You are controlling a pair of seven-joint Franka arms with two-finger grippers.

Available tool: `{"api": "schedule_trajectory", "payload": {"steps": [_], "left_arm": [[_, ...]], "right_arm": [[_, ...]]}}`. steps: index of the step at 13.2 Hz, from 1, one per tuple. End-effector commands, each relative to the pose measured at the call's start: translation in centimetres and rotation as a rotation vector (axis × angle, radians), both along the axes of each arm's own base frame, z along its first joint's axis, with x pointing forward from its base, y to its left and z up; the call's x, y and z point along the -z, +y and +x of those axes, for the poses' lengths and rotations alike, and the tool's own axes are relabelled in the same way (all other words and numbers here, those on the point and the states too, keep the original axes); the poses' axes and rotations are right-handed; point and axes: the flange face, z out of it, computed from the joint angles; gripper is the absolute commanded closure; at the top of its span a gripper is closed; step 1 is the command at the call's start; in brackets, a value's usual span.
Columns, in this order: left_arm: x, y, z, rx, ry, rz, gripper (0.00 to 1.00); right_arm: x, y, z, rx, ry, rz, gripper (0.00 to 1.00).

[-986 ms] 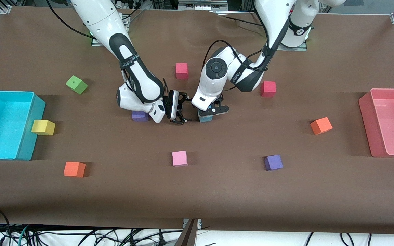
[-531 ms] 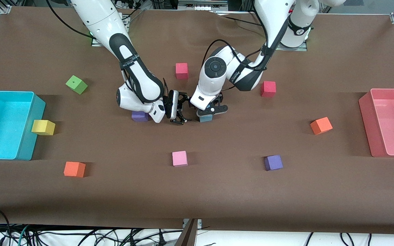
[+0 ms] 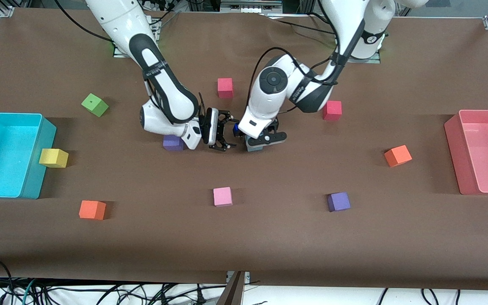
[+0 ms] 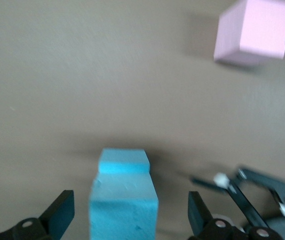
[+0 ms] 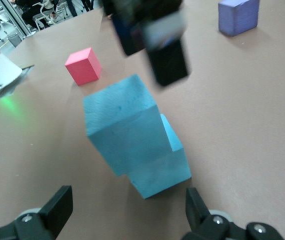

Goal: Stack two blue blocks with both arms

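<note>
Blue blocks: one blue block (image 5: 122, 127) sat skewed on the other blue block (image 5: 162, 167), mid-table.
Left gripper (image 4: 130, 217): fingers spread wide, over the stack, touching nothing.
Right gripper (image 3: 220, 135): fingers apart, beside the stack, empty.
Nearby: purple cube (image 3: 173, 143).

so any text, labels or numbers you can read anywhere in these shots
None reads clearly.
Right arm: white lettering on its black band, too small to read.
Left arm: lettering on its dark band, too small to read.
Left arm's base: a small round mark, unreadable.
Blue blocks, other cubes, both bins: no text.
</note>
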Motion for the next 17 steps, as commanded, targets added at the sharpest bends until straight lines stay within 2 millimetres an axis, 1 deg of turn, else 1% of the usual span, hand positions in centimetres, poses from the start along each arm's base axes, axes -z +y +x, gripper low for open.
{"api": "schedule_trajectory", "payload": {"steps": [1, 2, 3, 4, 5, 6, 8, 9, 10, 11, 12, 13, 14, 15, 16, 17], "left_arm": [[-4.1, 3.7, 1.6, -0.032, 0.011, -0.002, 0.0], [-5.4, 4.9, 2.0, -0.022, 0.022, -0.001, 0.0], [-6.9, 6.9, 2.7, -0.03, 0.031, 0.0, 0.0], [-8.5, 9.0, 3.6, -0.047, 0.033, -0.001, 0.0], [-10.3, 11.3, 4.2, -0.045, 0.04, 0.004, 0.0], [-11.9, 13.7, 4.6, -0.014, 0.055, 0.013, 0.0], [-15.4, 18.6, 5.2, 0.057, 0.068, 0.023, 0.0], [-16.8, 20.8, 5.1, 0.093, 0.08, 0.031, 0.0], [-17.9, 22.8, 5.0, 0.128, 0.096, 0.039, 0.0], [-18.6, 24.7, 4.8, 0.169, 0.115, 0.045, 0.0], [-19.4, 26.7, 4.8, 0.214, 0.117, 0.061, 0.0], [-20.4, 28.5, 4.8, 0.25, 0.103, 0.101, 0.0], [-21.1, 29.9, 4.6, 0.263, 0.109, 0.131, 0.0], [-22.0, 31.2, 4.2, 0.282, 0.113, 0.151, 0.0], [-22.5, 32.6, 4.0, 0.312, 0.115, 0.172, 0.0], [-23.1, 34.0, 4.0, 0.321, 0.111, 0.17, 0.0]], "right_arm": [[-4.3, -5.2, -1.7, -0.006, 0.046, 0.024, 0.0], [-6.0, -6.8, -1.3, -0.027, 0.075, 0.002, 0.0], [-8.4, -8.6, -0.3, -0.055, 0.114, -0.057, 0.0], [-11.6, -10.6, 0.7, -0.073, 0.175, -0.136, 0.0], [-15.3, -12.6, 1.9, -0.083, 0.237, -0.222, 0.0], [-18.4, -15.4, 2.8, -0.081, 0.31, -0.284, 0.0], [-23.4, -22.2, 5.5, -0.02, 0.425, -0.436, 0.0], [-25.7, -24.7, 6.4, 0.037, 0.471, -0.544, 0.0], [-27.7, -26.3, 7.1, 0.128, 0.513, -0.665, 0.0], [-28.7, -27.3, 7.5, 0.237, 0.546, -0.776, 0.0], [-29.1, -27.6, 7.7, 0.338, 0.589, -0.836, 0.0], [-29.0, -27.7, 7.7, 0.467, 0.664, -0.871, 0.0], [-28.3, -27.8, 8.1, 0.597, 0.727, -0.917, 0.0], [-27.9, -27.6, 8.7, 0.701, 0.725, -0.999, 0.0], [-27.8, -27.2, 9.5, 0.804, 0.712, -1.051, 0.0], [-27.2, -27.2, 10.0, 0.907, 0.729, -1.053, 0.0]]}}
